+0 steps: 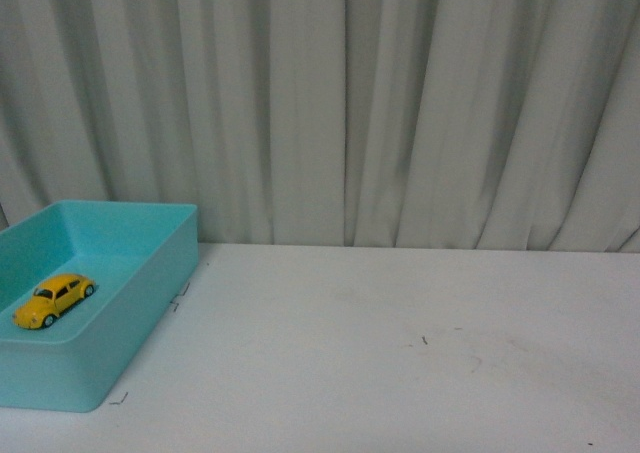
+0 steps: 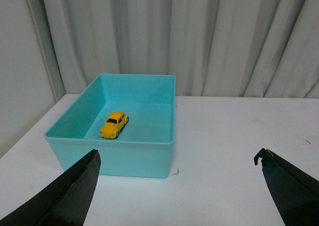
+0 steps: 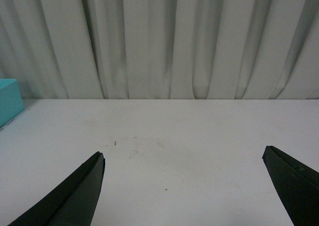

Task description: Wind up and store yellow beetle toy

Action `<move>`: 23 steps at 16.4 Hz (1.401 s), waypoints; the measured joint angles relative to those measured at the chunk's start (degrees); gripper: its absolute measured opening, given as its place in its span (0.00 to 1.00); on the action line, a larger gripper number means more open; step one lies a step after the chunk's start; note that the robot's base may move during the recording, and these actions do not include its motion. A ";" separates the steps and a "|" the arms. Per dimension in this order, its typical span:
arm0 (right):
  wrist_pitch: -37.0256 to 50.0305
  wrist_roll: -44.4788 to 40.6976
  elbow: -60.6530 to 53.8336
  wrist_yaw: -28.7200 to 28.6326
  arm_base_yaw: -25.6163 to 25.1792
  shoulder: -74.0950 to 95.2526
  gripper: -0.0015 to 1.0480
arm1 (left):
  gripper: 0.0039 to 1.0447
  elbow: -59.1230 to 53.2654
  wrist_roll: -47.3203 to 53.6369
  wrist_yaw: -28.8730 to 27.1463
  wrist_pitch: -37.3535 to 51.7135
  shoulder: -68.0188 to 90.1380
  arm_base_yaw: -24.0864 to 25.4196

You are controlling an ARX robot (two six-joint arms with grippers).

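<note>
The yellow beetle toy (image 1: 54, 300) sits inside the turquoise bin (image 1: 150, 303); both pincers (image 2: 177, 173) (image 3: 184, 173) gape wide, empty.

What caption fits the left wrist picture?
Yellow beetle toy sits inside the teal bin, beyond the open left gripper.

1. The front view looks level across the table (image 1: 400, 353) toward the curtain (image 1: 400, 103); the bin (image 1: 150, 273) sits at its left edge, cut off by the frame.
2. The left wrist view looks down from above the table's near side, over the whole bin (image 2: 124, 156) to the curtain.
3. The right wrist view sits low over bare table, facing the curtain; the bin's corner (image 3: 10, 101) shows at one edge.
4. All three views share bin, table and curtain.
</note>
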 joint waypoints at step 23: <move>0.00 0.22 0.00 0.00 0.00 0.00 0.94 | 0.94 0.00 -0.07 0.04 0.04 0.00 0.00</move>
